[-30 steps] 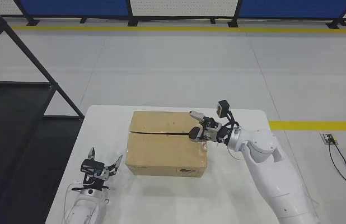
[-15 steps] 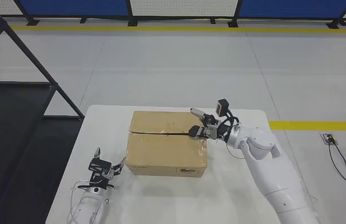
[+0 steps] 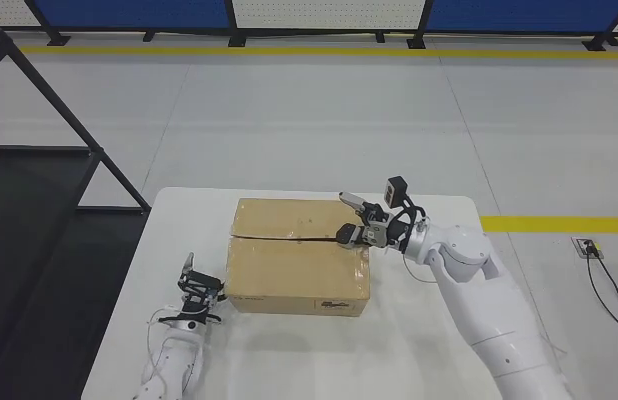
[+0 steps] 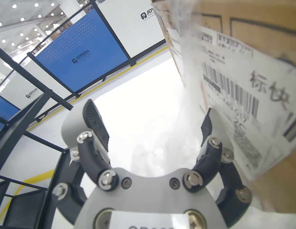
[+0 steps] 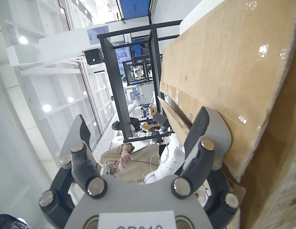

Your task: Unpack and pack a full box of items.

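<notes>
We count one cardboard box [image 3: 299,265] on the tabletop [image 3: 429,340], toward its far edge. Our two grippers are both spread wide: left gripper [image 3: 199,285] beside its labelled end, right gripper [image 3: 344,217] at the opposite top edge.

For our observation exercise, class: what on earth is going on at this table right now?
A two-armed robot is working on a cardboard box on a white table. Its right gripper is open at the box's top, at the end of the seam between the flaps. Its left gripper is open, low beside the box's labelled side. The flaps are closed and nothing is unpacked yet.
</notes>
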